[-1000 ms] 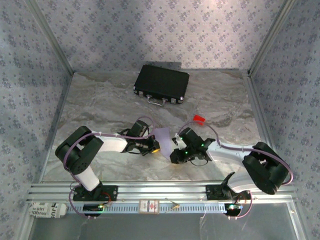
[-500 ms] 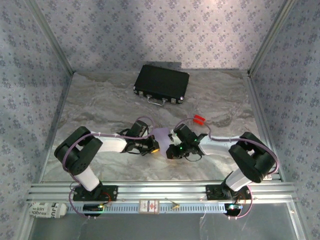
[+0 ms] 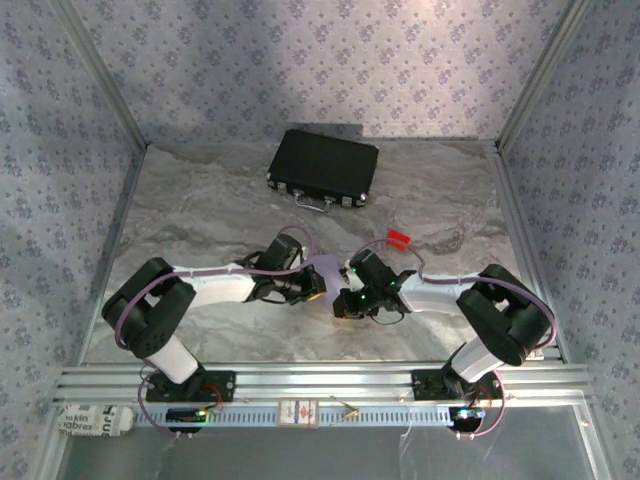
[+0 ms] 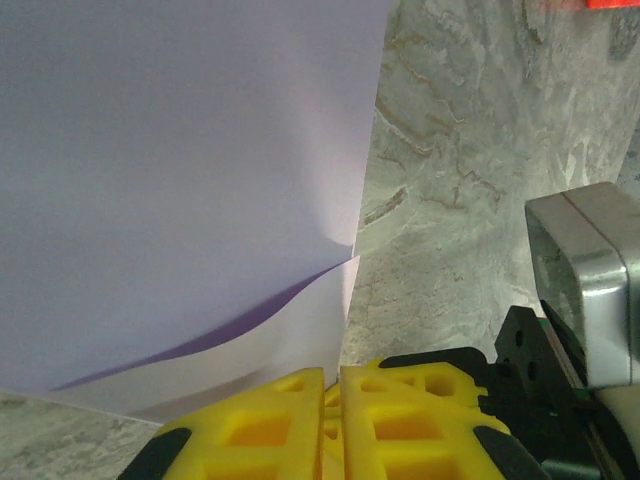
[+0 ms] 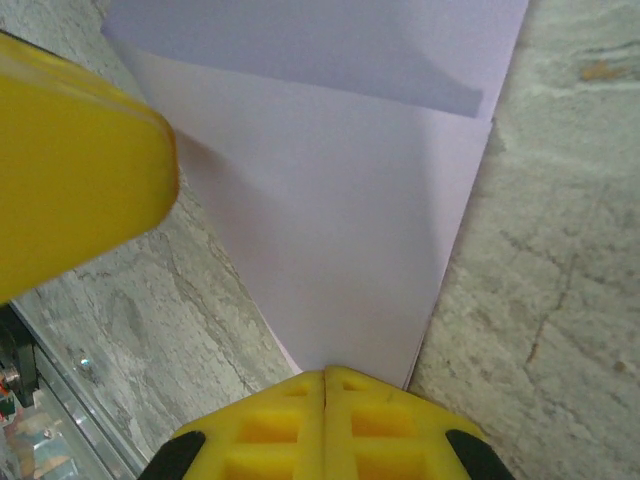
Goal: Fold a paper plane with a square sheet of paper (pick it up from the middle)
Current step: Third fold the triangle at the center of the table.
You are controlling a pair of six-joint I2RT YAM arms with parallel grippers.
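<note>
The paper (image 3: 328, 268) is pale lilac and plain. It is folded over on itself, so one smooth layer lies over another with a soft shadow along the flap's edge. It sits near the middle of the marbled bench (image 3: 200, 210), nearer than the black case (image 3: 323, 167) and left of the small red block (image 3: 399, 238), and it lies between the two wrists.

The right end effector (image 5: 325, 378) is closed tight, with a tapering corner of the paper running into its tips. The left end effector (image 4: 331, 375) stands all but closed, with only a sliver between its yellow fingers. The paper's edge reaches their tips, but I cannot tell whether it is pinched.

Both arms are bent low, with their elbows out at the near left and near right. Their forearms reach inward and the wrists face each other.
</note>
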